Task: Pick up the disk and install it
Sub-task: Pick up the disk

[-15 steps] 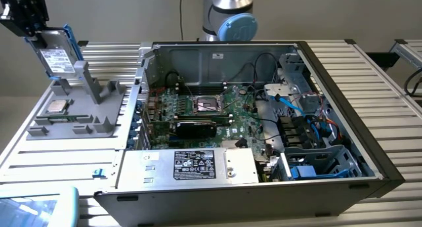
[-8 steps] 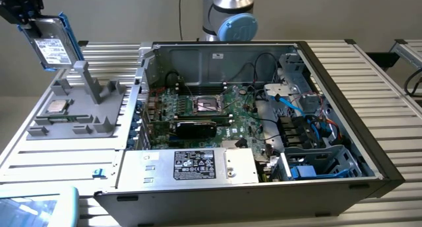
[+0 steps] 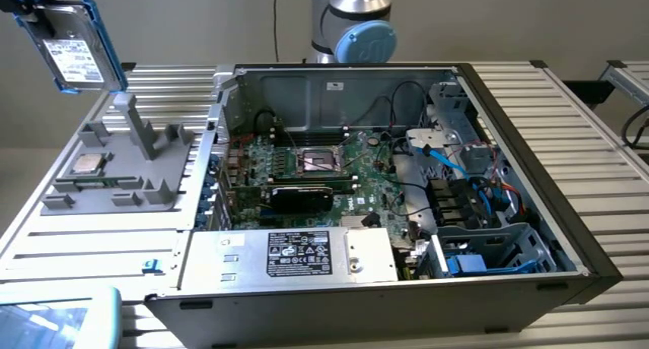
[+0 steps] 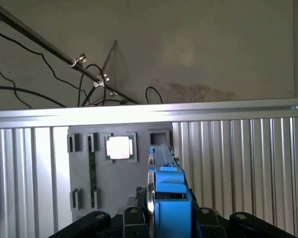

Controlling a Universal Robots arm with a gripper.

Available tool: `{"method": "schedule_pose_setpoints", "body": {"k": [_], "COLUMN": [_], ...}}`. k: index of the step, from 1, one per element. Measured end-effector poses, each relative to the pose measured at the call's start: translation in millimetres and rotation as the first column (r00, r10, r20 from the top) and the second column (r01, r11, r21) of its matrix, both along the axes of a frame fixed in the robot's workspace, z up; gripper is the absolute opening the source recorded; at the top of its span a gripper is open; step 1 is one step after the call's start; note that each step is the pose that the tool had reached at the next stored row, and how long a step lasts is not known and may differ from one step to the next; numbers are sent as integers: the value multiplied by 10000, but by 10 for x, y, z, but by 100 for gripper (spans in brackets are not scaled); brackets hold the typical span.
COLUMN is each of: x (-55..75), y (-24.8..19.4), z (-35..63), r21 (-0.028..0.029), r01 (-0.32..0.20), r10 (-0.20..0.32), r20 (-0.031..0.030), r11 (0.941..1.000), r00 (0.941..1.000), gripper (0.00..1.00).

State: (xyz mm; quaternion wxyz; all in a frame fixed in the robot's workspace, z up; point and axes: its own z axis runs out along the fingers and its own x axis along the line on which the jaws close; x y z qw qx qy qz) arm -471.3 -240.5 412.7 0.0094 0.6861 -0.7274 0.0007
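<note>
End effector [image 4: 167, 219]: pinching the disk [image 3: 76, 56] by its blue frame.
Disk position: hanging tilted above the grey holder [image 3: 121, 183] on the desk [image 3: 91, 242], well apart from the open computer case [image 3: 537, 174].
Progress: pick-up is looking done; installing is not yet done.

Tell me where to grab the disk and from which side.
Take the disk at one short end, coming in from that end and pinching across its thin side. It is a flat slab in a blue frame, so an end grip leaves the long body free. The gripper holds it that way, tilted, in the air.
</note>
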Motion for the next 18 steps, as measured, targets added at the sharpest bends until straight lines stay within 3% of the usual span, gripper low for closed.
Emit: {"method": "schedule_pose_setpoints", "body": {"k": [7,18], "x": [137,380], "y": [-46,-89], "z": [208,385], "r21": [4,5], "r01": [-1,-2], "r10": [1,2], "r20": [1,3], "r11": [10000,10000], "r00": [10000,10000], "gripper": [38,38]}}
